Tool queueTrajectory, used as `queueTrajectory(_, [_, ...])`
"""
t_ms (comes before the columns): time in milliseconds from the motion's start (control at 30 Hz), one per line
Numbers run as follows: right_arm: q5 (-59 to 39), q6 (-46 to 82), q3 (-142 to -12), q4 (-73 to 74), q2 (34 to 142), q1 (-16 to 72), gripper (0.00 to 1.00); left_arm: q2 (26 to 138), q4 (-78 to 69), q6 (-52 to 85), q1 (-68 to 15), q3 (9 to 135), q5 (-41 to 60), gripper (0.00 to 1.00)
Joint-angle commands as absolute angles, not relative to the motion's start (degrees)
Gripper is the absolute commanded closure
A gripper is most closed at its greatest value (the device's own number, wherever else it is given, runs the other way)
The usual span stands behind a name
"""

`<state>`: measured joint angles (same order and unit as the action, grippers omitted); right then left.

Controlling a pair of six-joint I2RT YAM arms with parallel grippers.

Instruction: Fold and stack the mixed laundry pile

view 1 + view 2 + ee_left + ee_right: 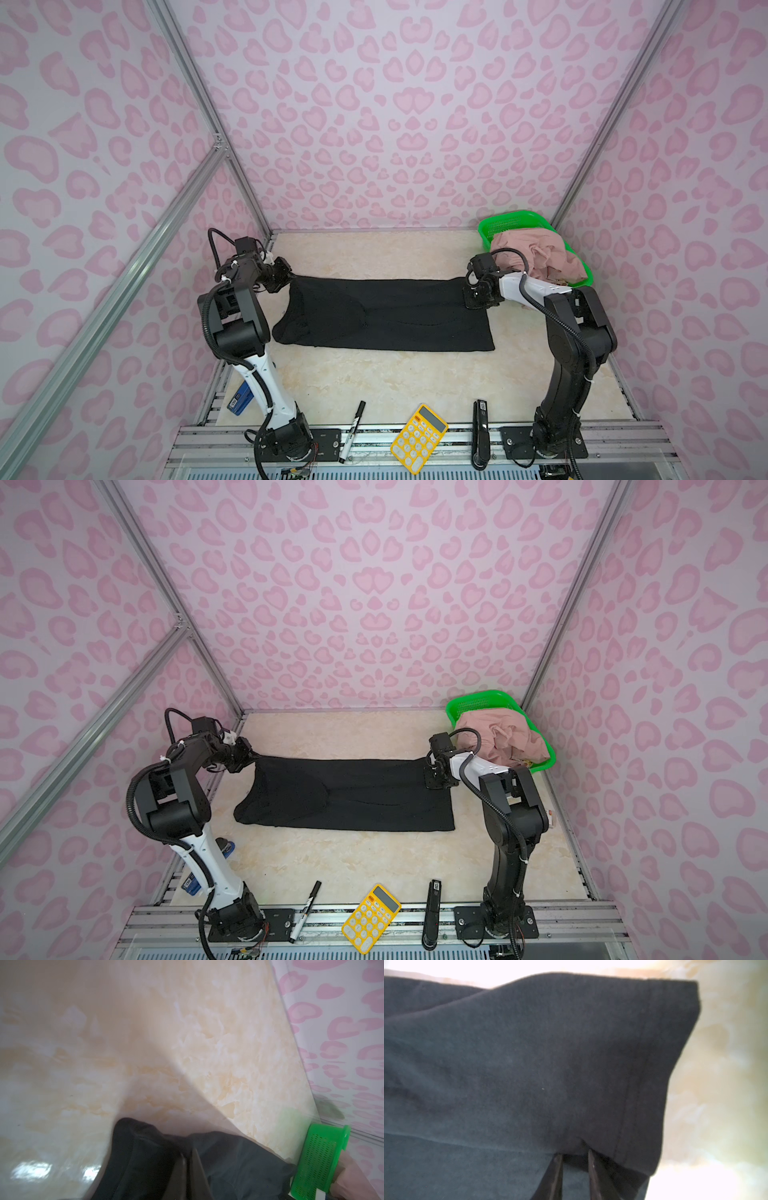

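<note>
A large black garment [386, 316] [349, 796] lies spread lengthwise across the middle of the marble table. My left gripper [286, 276] [251, 756] is at its far left corner; in the left wrist view the gripper [188, 1154] is shut on a bunched fold of the black fabric [228, 1163]. My right gripper [471, 297] [432, 777] is at the far right corner. In the right wrist view the gripper [574, 1153] is part open at the hemmed edge of the cloth [529, 1064]. A dusty-pink garment [536, 257] [503, 737] is heaped in the basket.
The green mesh basket [511, 218] [478, 698] [318, 1163] stands in the far right corner against the wall. Along the front edge lie a marker [353, 430], a yellow calculator [419, 438] and a black stapler [481, 434]. A blue object [240, 399] sits beside the left arm's base.
</note>
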<state>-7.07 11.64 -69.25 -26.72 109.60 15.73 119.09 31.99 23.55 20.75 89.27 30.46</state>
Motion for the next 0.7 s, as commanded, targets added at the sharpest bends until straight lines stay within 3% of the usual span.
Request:
queueTrajectory(0, [-7.29, 12.10, -68.81, -31.14, 111.27, 15.70, 0.76, 121.10, 29.20, 24.03, 20.92, 90.08, 31.60, 0.81])
queueTrajectory(133, [-7.54, 12.03, -69.55, -32.42, 112.17, 15.73, 0.76, 121.24, 25.96, 24.43, 20.83, 90.59, 31.11, 0.56])
queueTrajectory(233, [-6.92, 12.16, -69.03, -32.94, 111.73, 15.91, 0.76, 118.82, 25.83, 24.39, 20.74, 90.92, 27.66, 0.46])
queueTrajectory(533, [-3.52, 12.22, -65.62, -34.19, 107.89, 18.97, 0.77, 98.67, 36.35, 21.66, 14.68, 81.91, 5.56, 0.41])
queueTrajectory(667, [-3.60, 12.40, -64.54, -34.15, 107.69, 19.57, 0.77, 92.21, 34.44, 22.84, 8.33, 71.03, 6.39, 0.47])
